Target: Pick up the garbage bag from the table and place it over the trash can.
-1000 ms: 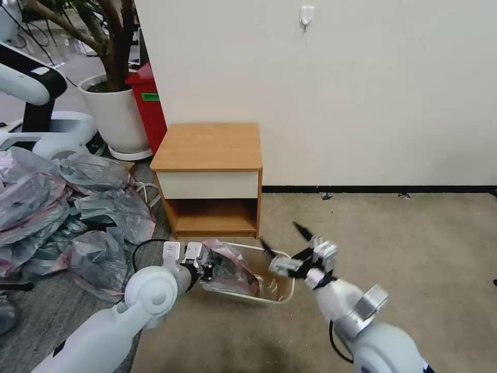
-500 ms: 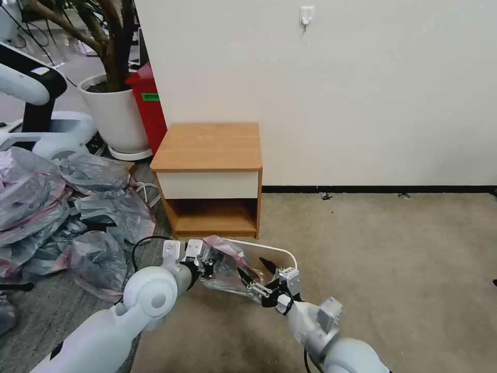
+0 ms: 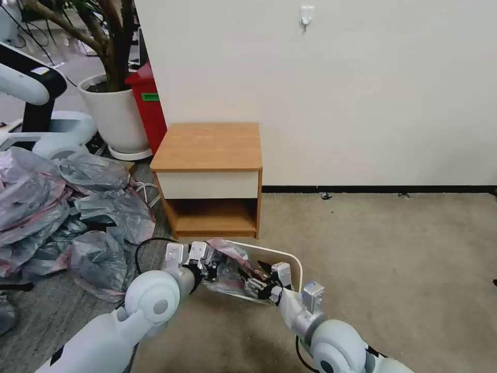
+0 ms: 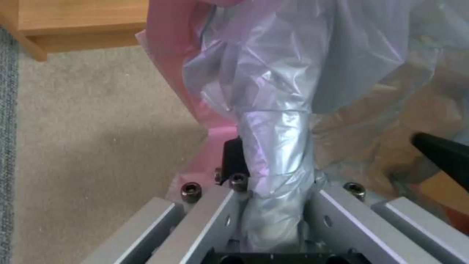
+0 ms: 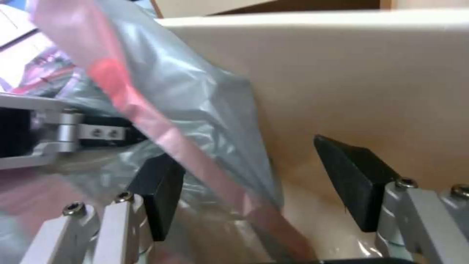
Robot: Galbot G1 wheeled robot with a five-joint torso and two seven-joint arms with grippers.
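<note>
**Both grippers at the trash can, bag partly inside**

The garbage bag [image 3: 228, 264] hangs bunched at the left end of the trash can [image 3: 295, 261], which stands on the carpet just in front of the nightstand [image 3: 207, 147]. Its grey film and pink-red rim band spill over the can's left edge and down into the opening.

The left gripper [image 3: 207, 269] sits at the can's left side, its jaws clamped on a twisted neck of the bag; in the left wrist view the grey plastic [image 4: 278, 146] runs straight between the metal fingers.

The right gripper [image 3: 261, 280] reaches into the can from the near side. Its jaws stand partly open, and in the right wrist view the bag's pink band [image 5: 161, 128] crosses the gap between the two black pads [image 5: 159, 189] without being pinched, with the can's cream inner wall [image 5: 351, 80] just behind.

A heap of similar grey bags [image 3: 57, 207] lies on the floor well to the left.
</note>
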